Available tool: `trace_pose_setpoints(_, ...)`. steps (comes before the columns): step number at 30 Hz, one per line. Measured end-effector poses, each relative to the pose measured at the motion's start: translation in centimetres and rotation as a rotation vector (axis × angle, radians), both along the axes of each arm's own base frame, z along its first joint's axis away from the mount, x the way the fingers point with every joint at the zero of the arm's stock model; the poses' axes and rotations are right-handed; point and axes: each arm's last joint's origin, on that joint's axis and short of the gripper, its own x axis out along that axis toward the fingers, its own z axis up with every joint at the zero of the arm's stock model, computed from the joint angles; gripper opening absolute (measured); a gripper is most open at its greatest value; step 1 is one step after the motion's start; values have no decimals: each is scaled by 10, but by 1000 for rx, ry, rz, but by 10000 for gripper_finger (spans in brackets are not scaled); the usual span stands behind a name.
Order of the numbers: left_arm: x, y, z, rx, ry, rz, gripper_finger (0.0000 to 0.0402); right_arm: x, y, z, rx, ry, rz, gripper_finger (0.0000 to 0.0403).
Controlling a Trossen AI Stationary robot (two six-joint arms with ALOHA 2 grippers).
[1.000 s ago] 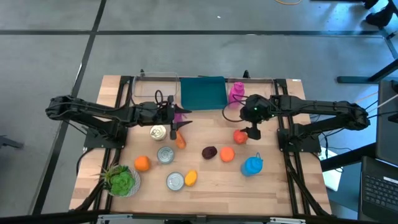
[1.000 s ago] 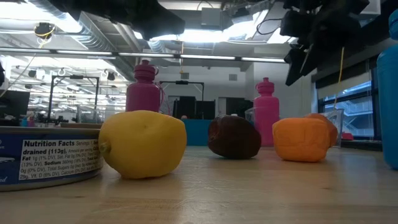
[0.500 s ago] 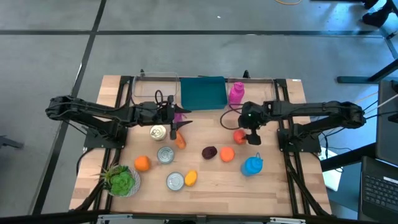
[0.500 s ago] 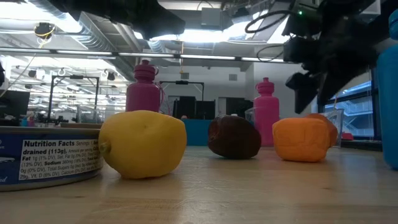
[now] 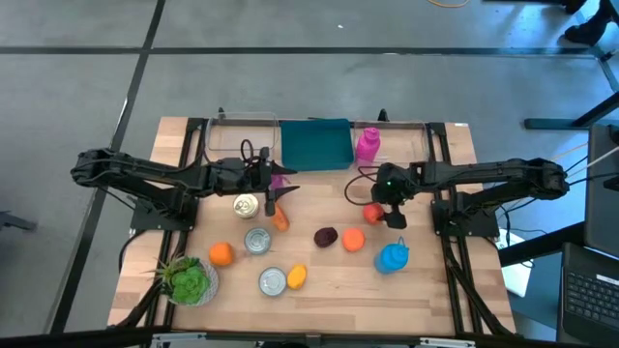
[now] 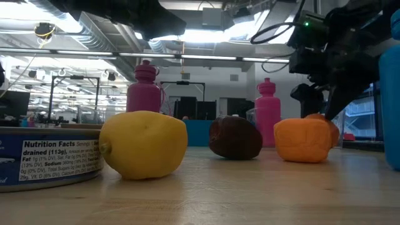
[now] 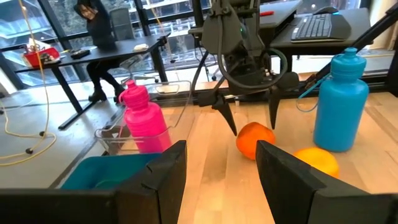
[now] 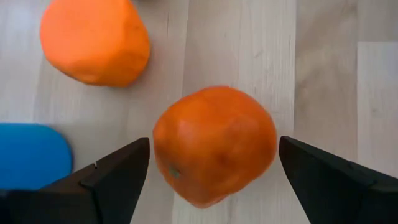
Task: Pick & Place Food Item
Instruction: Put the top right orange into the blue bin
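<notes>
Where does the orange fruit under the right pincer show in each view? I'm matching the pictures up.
High view: orange fruit right of centre, partly under the right pincer.
Low view: mostly hidden behind the paler orange item, a sliver at.
Left wrist view: centre, between the far pincer's fingers.
Right wrist view: centre, between the open fingers.
Shared landmark: the blue bottle.

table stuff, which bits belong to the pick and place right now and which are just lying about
In play:
- orange fruit, on the wood between the open fingers
- right gripper, open above it
- teal bin, a likely drop spot

Lying about:
- blue bottle
- pink bottle
- dark fruit
- lettuce
- left gripper, waiting
</notes>
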Motion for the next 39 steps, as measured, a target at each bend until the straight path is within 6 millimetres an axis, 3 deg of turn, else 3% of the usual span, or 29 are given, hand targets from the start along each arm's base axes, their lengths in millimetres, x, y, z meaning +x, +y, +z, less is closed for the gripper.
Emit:
trace_pose_setpoints(19, 0, 0, 4, 4, -45, 0, 185, 7, -1, -20, 26, 13, -46, 352)
trace_pose_setpoints(29, 0, 0, 4, 5, -44, 0, 185, 7, -1, -21, 33, 21, -53, 282)
trace_pose_setpoints(39, 0, 0, 4, 4, -44, 0, 185, 17, -3, -4, 34, -6, -61, 274)
